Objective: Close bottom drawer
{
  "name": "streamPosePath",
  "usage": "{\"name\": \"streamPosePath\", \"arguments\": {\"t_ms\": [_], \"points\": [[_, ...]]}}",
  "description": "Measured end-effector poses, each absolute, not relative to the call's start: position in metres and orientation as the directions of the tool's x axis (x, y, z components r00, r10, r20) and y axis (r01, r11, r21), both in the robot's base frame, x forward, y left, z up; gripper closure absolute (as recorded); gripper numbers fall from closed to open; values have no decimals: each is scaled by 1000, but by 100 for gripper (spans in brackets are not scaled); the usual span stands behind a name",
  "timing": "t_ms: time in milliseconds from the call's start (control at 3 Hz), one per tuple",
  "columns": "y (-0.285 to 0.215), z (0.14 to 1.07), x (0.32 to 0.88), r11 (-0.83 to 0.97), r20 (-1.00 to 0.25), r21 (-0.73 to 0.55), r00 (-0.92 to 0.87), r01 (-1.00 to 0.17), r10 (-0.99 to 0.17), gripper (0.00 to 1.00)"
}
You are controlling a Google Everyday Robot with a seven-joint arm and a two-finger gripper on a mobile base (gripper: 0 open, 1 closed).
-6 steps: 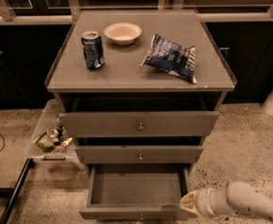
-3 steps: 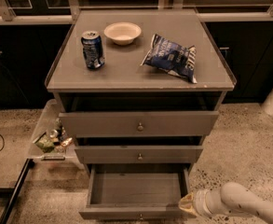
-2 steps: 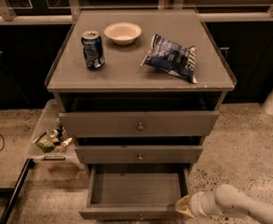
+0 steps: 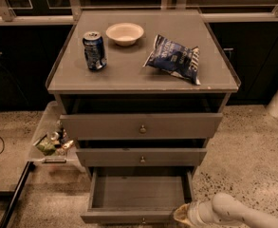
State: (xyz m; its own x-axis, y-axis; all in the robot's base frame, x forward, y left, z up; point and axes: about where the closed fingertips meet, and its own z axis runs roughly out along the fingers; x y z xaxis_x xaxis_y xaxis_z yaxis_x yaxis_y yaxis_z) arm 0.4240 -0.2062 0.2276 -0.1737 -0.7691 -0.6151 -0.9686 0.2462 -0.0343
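Bottom drawer (image 4: 141,193) pulled open, jaws at its front right corner, spread unclear

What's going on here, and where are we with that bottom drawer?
The robot's arm reaches in from the lower right, and its claw sits at the front right corner of the bottom drawer. That drawer is pulled well out and not yet closed. A can, a bowl and a chip bag sit on the cabinet.
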Motion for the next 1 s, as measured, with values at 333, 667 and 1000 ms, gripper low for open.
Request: {"name": "streamPosePath", "arguments": {"t_ms": [333,667,1000], "points": [[-195,206,416,198,-626,-33,-134,-980,-768,100],[-191,187,414,172,-636,-44,-106,-984,-764,100],[-192,177,419,171,-653,-63,-89,-983,-752,100]]}}
